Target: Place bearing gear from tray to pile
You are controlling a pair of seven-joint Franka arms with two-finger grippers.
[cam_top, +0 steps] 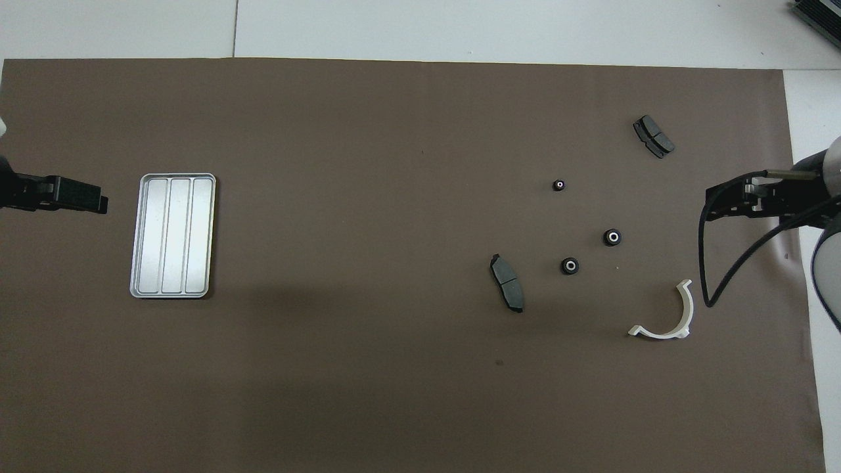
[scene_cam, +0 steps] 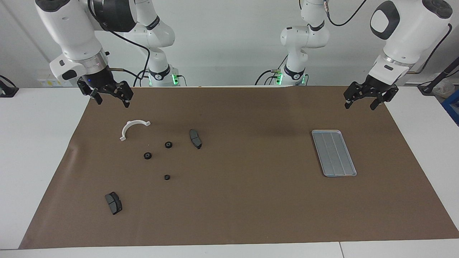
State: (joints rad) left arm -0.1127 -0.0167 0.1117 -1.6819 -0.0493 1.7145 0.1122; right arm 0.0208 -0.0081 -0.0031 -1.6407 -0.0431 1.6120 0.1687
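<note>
A brown mat (scene_cam: 236,200) covers most of the white surface (scene_cam: 39,143). Toward the left arm's end of it lies the tray (scene_cam: 334,153), flat and with nothing in it. The left gripper (scene_cam: 371,97) hangs in the air near the middle of the mat's edge at the left arm's end, its fingers spread and holding nothing. The right gripper (scene_cam: 109,94) hangs near the matching spot at the right arm's end, its fingers also spread and bare.

The pile is scattered toward the right arm's end. A white half-ring bracket (scene_cam: 133,128) lies nearest the robots. One dark brake pad (scene_cam: 195,138) lies toward the mat's middle, and a second brake pad (scene_cam: 113,202) lies farthest from the robots. Between these three parts rest three small black bearing gears on the mat, well apart from one another: one gear (scene_cam: 168,144) near the first pad, another gear (scene_cam: 147,155) just beside it, and the smallest-looking gear (scene_cam: 166,177) farther from the robots.
</note>
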